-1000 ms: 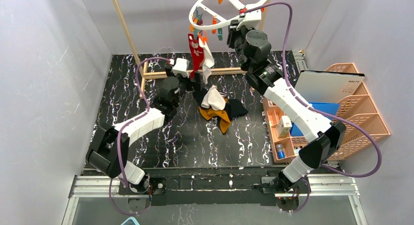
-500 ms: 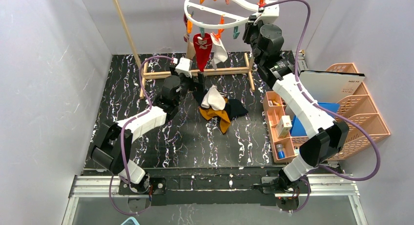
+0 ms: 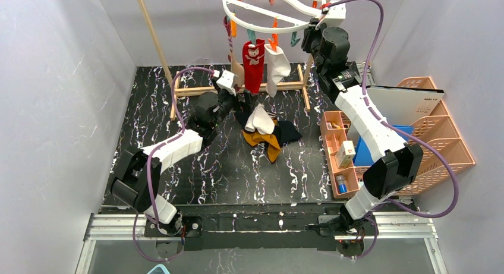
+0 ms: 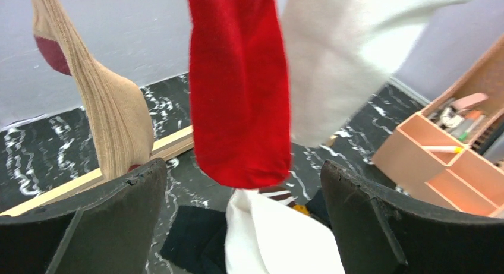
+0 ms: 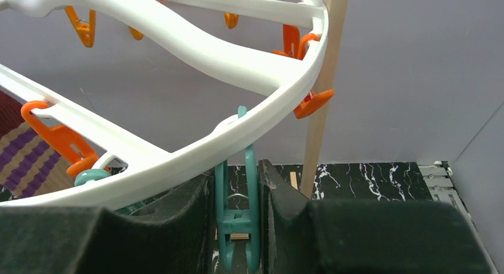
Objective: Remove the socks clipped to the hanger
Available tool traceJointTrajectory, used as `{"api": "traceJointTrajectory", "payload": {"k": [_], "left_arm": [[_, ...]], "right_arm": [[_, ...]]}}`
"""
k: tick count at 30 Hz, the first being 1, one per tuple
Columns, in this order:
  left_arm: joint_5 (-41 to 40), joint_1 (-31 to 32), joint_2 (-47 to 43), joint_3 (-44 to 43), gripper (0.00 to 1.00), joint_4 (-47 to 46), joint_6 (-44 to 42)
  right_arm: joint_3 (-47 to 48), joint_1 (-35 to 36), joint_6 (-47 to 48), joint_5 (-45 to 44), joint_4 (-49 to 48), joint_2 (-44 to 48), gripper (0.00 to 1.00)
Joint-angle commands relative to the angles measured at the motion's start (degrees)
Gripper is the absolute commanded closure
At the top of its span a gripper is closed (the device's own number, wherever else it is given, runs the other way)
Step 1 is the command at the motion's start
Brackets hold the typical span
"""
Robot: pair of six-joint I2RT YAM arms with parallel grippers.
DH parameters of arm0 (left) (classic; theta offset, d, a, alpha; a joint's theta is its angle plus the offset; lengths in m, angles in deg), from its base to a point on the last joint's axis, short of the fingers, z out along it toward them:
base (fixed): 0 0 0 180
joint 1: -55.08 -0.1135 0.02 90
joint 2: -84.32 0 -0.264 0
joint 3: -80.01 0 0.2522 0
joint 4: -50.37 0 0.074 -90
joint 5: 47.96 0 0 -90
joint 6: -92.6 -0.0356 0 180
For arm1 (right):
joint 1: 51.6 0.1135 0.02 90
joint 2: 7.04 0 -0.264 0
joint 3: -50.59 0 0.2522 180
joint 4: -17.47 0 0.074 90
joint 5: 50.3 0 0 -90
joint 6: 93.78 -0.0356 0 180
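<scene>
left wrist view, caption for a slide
Open left gripper below a hanging red sock, white sock alongside.

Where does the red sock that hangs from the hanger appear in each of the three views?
Top external: the red sock hangs at top centre, under the white hanger, between a tan sock and a white sock.
Left wrist: it fills the upper middle, above the open fingers.
Right wrist: not in view.
Shared landmark: the wooden pole, in the top and right wrist views.
</scene>
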Motion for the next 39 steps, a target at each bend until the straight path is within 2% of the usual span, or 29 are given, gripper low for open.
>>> {"api": "traceJointTrajectory", "payload": {"k": [1,11,13,18,20,22,28,32,39], "left_arm": [[7.6,0.8,-0.3,-1.3,0.02,-5.7,3.2],[4.1,9.3,6.0,-6.7,0.02,-6.5,-0.6],[-0.4,9.8,7.6,-8.0,0.01,-6.5,-1.3],[-18.3,11.3,11.8,-10.5,0.01,-6.6,-4.2],[-22.4,11.8,13.1,-11.1,0.02,-7.6,-4.9],[-22.7,11.9,14.1,-11.0,0.02,-10.6,-5.7],[-17.0,11.8,17.4,-13.2,0.04,-15.1,-6.1],[-15.0,11.9,19.1,-14.9,0.12,-16.7,-5.9],[-14.3,11.7,21.2,-17.7,0.21,-16.8,-7.0]], "right_arm": [[-0.7,-1.4,-2.0,-1.5,-1.7,1.1,0.74],[-0.9,-1.4,-2.7,-0.7,-1.5,1.2,0.74],[-1.1,-1.4,-2.7,-0.6,-1.6,1.4,0.74],[-1.4,-1.4,-2.8,-0.3,-1.6,1.9,0.74],[-1.7,-1.4,-2.8,-0.2,-1.7,2.1,0.75],[-1.9,-1.4,-2.7,-0.2,-1.8,2.3,0.74],[-1.6,-1.4,-2.6,-0.3,-1.7,2.2,0.75],[-1.4,-1.5,-2.4,-0.2,-1.6,2.2,0.75],[-1.5,-1.4,-2.4,-0.1,-1.6,2.1,0.74]]}}
